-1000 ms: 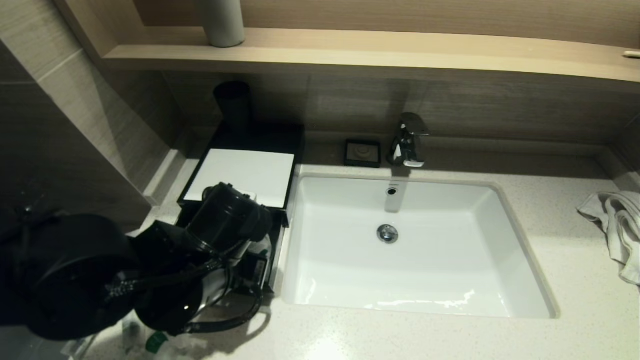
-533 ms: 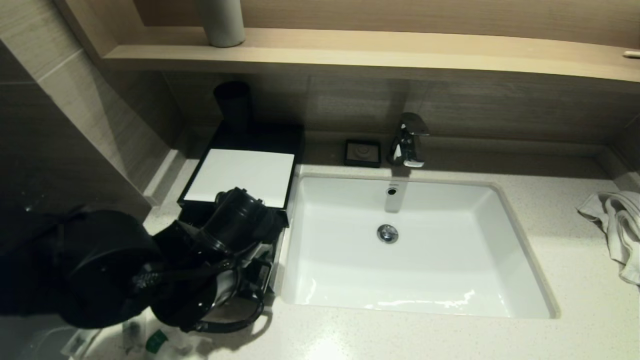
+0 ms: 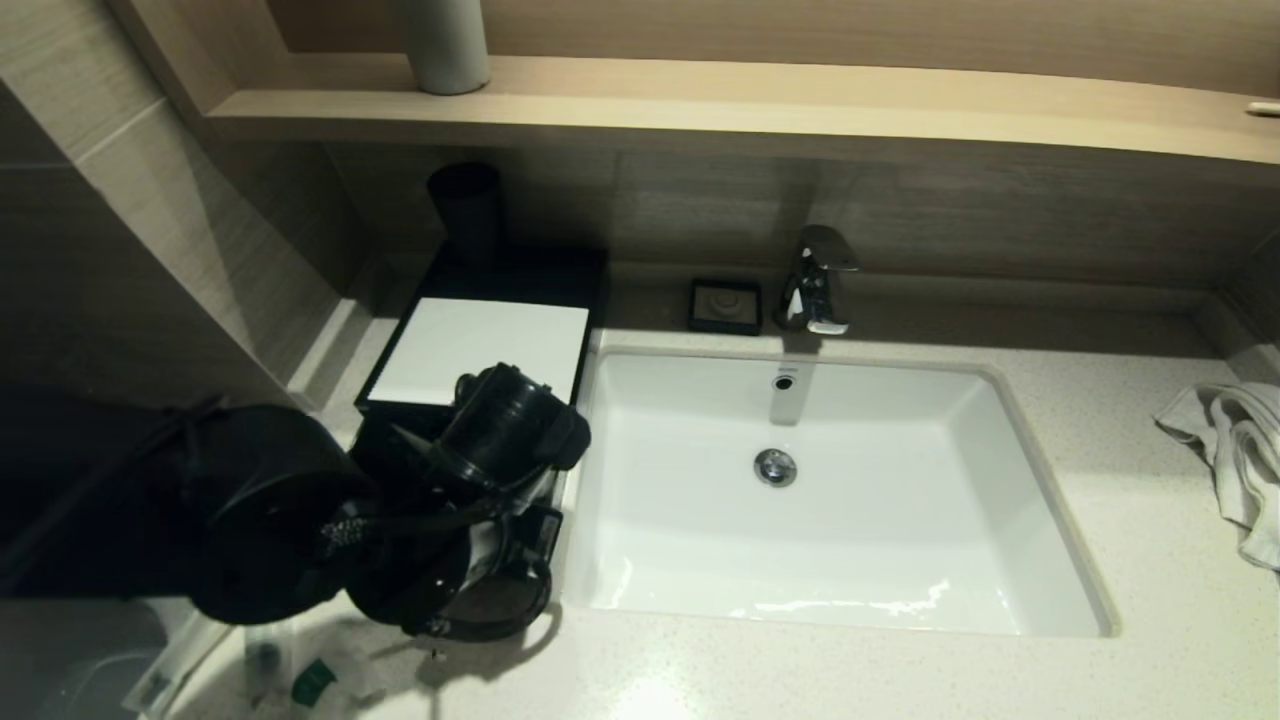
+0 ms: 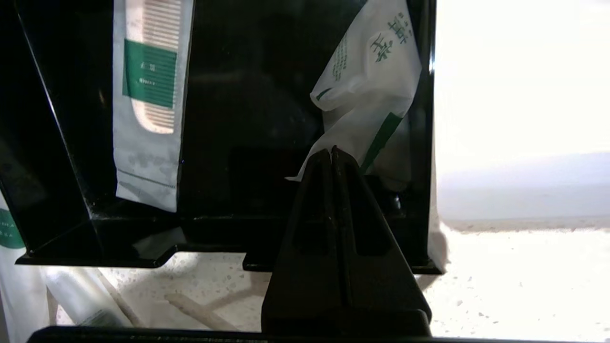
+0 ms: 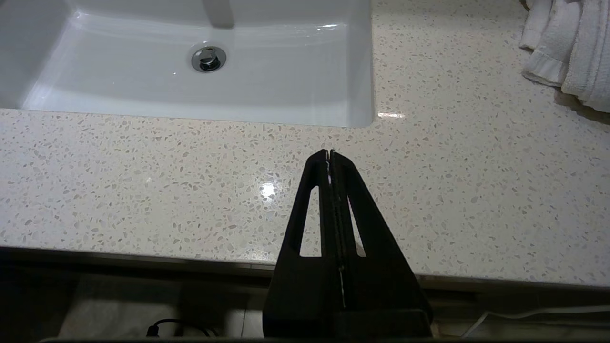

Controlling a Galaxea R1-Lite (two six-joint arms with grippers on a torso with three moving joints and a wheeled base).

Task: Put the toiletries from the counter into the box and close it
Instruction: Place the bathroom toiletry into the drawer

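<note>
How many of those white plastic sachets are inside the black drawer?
2: a long translucent comb sachet along one side, a crumpled pouch by the opposite wall, pinched by the left claw. Others may be hidden.

The box (image 3: 480, 345) sits at the counter's (image 3: 900, 670) back left, left of the sink (image 3: 840, 500). Two sachets (image 4: 147, 105) lie in its open drawer (image 4: 238, 119); a towel (image 3: 1235, 450) lies at the right edge.

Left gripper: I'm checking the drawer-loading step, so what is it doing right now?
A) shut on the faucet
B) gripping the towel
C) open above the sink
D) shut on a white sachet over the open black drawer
D: the left gripper is pinched on a crumpled sachet above the drawer, where a comb sachet already lies.
</note>
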